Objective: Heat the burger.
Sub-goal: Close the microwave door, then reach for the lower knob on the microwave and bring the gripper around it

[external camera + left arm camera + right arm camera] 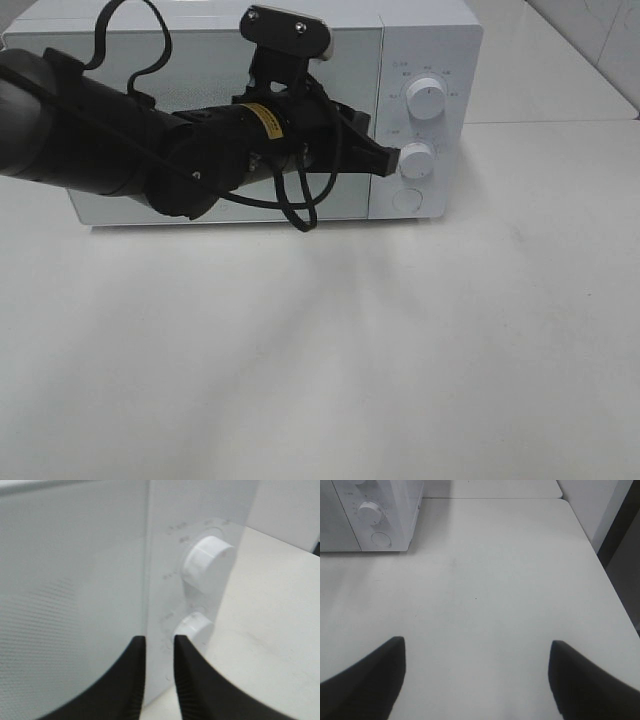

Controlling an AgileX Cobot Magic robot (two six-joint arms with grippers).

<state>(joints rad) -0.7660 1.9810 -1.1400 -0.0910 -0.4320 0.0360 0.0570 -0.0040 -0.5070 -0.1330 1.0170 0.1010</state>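
Observation:
The burger is out of view. A white microwave [420, 40] stands at the back of the table with its door shut. My left arm reaches across the door, and my left gripper [393, 158] sits at the lower knob [417, 160] of the control panel. In the left wrist view its black fingers [185, 680] stand a narrow gap apart with nothing between them, and the lower knob [192, 627] lies just past one fingertip. My right gripper [476, 641] hangs wide open and empty over bare table.
An upper knob [428, 100] and a round button [407, 200] share the panel with the lower knob. A black cable [300, 205] loops under the left wrist. The table's right edge [607, 575] drops off beside a dark gap.

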